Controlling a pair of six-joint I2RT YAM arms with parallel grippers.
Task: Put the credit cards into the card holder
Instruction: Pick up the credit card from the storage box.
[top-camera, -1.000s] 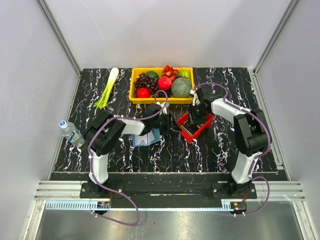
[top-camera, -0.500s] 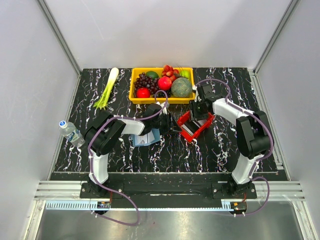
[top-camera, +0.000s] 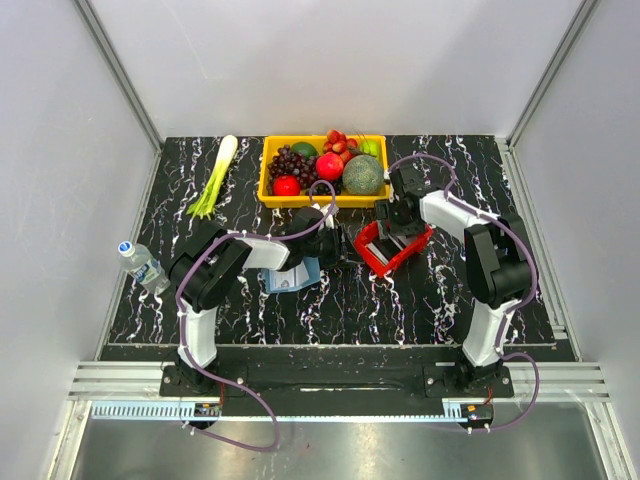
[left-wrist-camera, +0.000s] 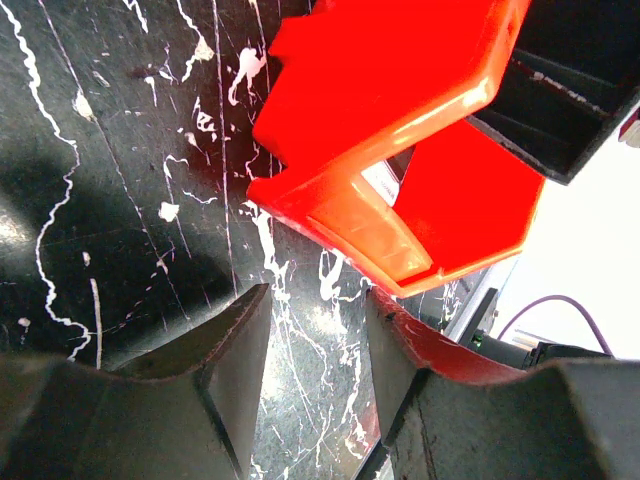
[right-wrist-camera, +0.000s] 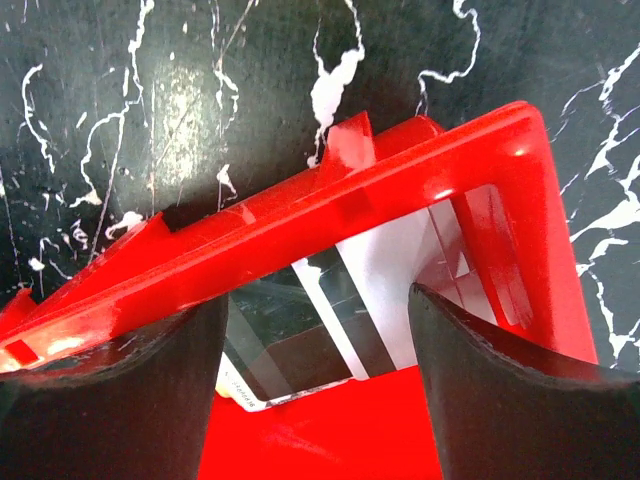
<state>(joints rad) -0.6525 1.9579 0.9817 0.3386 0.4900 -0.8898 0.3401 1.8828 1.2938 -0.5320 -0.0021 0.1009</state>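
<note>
Top external view is showing the card holder (top-camera: 296, 277) lying nearest, contents unclear; the left gripper (left-wrist-camera: 318, 300) is hovering open, empty, beside the red tray (right-wrist-camera: 380, 190); farther, the right gripper (right-wrist-camera: 318, 300) is hanging wide open over credit cards (right-wrist-camera: 390, 270) lying in it; most work is seemingly remaining.

red tray (top-camera: 396, 260), fruit bin (top-camera: 265, 172), leek (top-camera: 214, 180), bottle (top-camera: 143, 265)

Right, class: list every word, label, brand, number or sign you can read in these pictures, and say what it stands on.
No text can be read.
On the credit cards in the red tray: a strip of tiny print at one edge, too blurred to read.
On the water bottle: label too small to read.
</note>
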